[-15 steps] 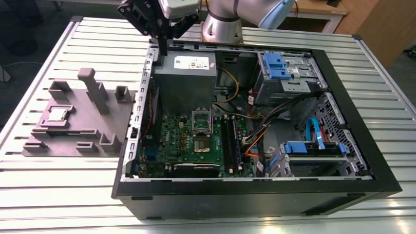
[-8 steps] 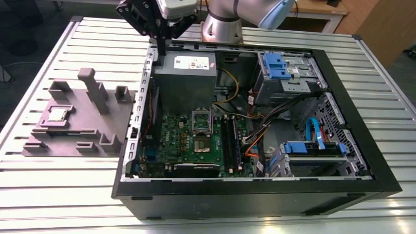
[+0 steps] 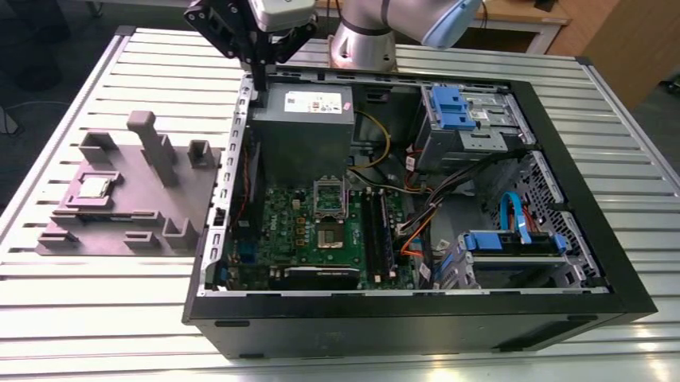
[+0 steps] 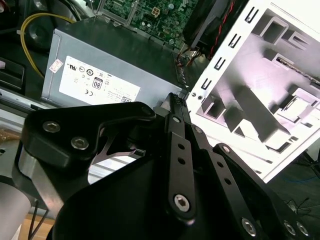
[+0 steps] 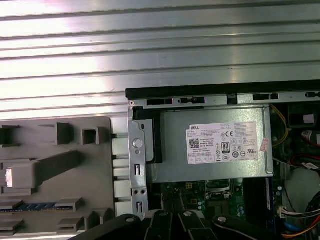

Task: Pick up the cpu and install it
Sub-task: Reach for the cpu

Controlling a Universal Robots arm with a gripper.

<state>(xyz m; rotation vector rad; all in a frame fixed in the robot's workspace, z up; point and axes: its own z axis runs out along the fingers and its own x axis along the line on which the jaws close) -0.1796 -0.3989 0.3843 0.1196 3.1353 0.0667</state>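
The cpu [image 3: 94, 187] lies flat in the grey stepped block [image 3: 159, 227], at nine o'clock from the open computer case [image 3: 425, 322]. Probably light, stiff and delicate underneath, it wants pinching by opposite edges. The tool [image 3: 258, 79], pinched narrow and empty, hangs over the case's eleven o'clock corner. Ribbed metal desk [image 3: 107, 318] below; wooden furniture [image 3: 611, 40] beyond.

The black gripper [image 4: 176, 100], jaws together, sits in the foreground. Beyond it lie a grey labelled box [image 4: 100, 55], a yellow cable [image 4: 29, 21] and a green board [image 4: 145, 12].
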